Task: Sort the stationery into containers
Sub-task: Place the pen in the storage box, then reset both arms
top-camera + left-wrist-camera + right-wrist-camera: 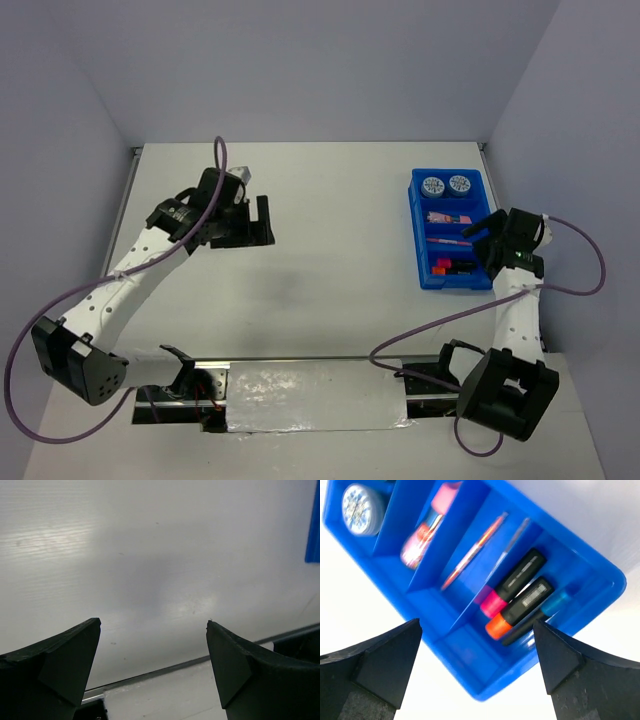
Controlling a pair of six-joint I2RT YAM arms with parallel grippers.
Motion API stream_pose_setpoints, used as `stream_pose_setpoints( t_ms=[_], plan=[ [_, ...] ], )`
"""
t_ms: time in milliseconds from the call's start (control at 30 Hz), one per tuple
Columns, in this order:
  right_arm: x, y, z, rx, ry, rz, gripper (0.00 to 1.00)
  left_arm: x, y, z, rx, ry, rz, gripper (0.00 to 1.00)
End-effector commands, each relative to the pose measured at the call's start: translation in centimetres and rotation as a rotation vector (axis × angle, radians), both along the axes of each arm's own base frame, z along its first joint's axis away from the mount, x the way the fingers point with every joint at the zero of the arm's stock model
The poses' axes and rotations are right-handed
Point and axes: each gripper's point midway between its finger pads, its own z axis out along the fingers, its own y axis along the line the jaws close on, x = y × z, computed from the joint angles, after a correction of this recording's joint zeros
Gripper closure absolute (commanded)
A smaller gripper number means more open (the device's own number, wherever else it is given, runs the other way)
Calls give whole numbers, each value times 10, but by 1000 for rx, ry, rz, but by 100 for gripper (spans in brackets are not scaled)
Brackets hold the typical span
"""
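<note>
Right wrist view: the right end effector (476, 625) hangs released above the near corner of the blue tray (465, 655), jaws spread wide with nothing between them. The tray sits on the bench (330, 200) at the far right.

Contents by compartment:
- Two patterned discs (433, 184) lie side by side in the far compartment.
- The pink case (427, 527) occupies the next compartment.
- The pink pen (472, 550) lies alone in the next compartment.
- The pink-tipped marker (512, 582), orange-tipped marker (520, 607) and blue-tipped marker (542, 615) lie touching in the nearest compartment.

No loose stationery shows on the bench, so sorting appears complete and the step in hand is probably withdrawal.

Procedure:
- Raise the right end effector straight up before any sideways travel.
- Keep both jaws clear of the tray wall and do not nudge the markers.

The left end effector (153, 621) is released and empty, well apart from the tray above bare bench.

Markings: the pink-tipped and orange-tipped markers carry pale printed labels on their barrels, and the case shows printing. The image is too blurred to read any of it, and no brand can be made out.
</note>
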Motion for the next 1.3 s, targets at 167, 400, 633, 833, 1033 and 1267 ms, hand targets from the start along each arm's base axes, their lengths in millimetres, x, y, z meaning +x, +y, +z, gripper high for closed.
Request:
stream_pose_setpoints(
  t_ms=[167,400,633,833,1033,1267],
  plan=[
    [-28,58,131,-331,-89,489,0,21,80,62,227,-210,270,1],
    [-113,86,182,-496,-143,619,0,-8,115,96,231,-313,398,1],
    [-194,83,226,-528,-307,688,0,-77,142,72,208,-265,416,1],
    [-240,83,248,-532,-517,715,0,-144,182,97,139,-368,492,1],
    [-245,84,227,-521,-511,738,0,-191,184,106,-27,-498,428,1],
    [-243,86,206,-515,-473,751,0,-214,191,104,-29,-592,400,1]
  ],
)
